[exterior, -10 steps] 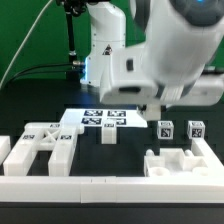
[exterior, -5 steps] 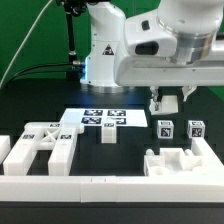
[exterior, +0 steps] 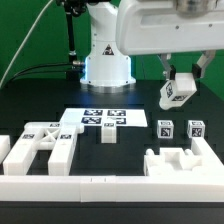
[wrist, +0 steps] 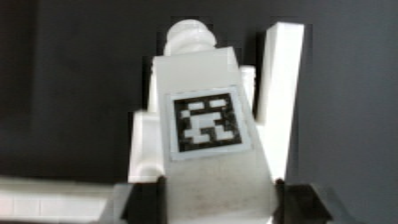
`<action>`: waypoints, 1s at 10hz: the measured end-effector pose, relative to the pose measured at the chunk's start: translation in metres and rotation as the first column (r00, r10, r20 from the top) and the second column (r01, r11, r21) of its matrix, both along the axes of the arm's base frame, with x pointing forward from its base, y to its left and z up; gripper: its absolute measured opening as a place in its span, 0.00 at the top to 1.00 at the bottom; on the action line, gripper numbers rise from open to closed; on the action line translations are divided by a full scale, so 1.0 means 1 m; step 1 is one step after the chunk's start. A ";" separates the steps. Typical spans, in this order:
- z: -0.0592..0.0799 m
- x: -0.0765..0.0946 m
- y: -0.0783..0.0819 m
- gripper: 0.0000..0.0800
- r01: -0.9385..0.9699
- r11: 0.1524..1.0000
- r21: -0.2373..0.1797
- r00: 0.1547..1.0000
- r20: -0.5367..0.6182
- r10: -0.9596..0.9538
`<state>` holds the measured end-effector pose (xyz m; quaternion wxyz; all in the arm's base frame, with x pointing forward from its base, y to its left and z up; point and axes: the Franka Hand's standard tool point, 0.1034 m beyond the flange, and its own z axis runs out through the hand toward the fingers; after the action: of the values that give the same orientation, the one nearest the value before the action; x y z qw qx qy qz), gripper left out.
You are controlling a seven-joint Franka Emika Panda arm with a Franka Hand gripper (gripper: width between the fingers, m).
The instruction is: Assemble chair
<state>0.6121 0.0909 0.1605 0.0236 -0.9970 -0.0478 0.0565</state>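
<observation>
My gripper [exterior: 177,92] is raised above the table at the exterior view's right. It is shut on a long white chair part [exterior: 176,94] with a black-and-white tag. In the wrist view this part [wrist: 205,110] runs out from between the two dark fingers [wrist: 153,200], tag facing the camera, with my gripper [wrist: 215,203] closed on its near end. On the table lie a slotted white frame [exterior: 40,148] at the left, a notched white part [exterior: 180,163] at the right, two small tagged cubes [exterior: 165,130] [exterior: 195,129] and a small white block [exterior: 109,136].
The marker board [exterior: 103,118] lies flat in the middle, before the arm's base [exterior: 105,68]. A long white border bar [exterior: 110,186] runs along the front edge. A green backdrop stands behind.
My gripper has risen from near the table and moved to the exterior view's right, carrying the tagged white part with it. The parts on the table have not moved.
</observation>
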 end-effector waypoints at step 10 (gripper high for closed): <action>-0.014 0.048 0.019 0.65 0.021 0.996 0.091 0.720 0.689 -0.079</action>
<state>0.6602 0.1102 0.1470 0.0437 -0.9453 -0.0283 -0.3219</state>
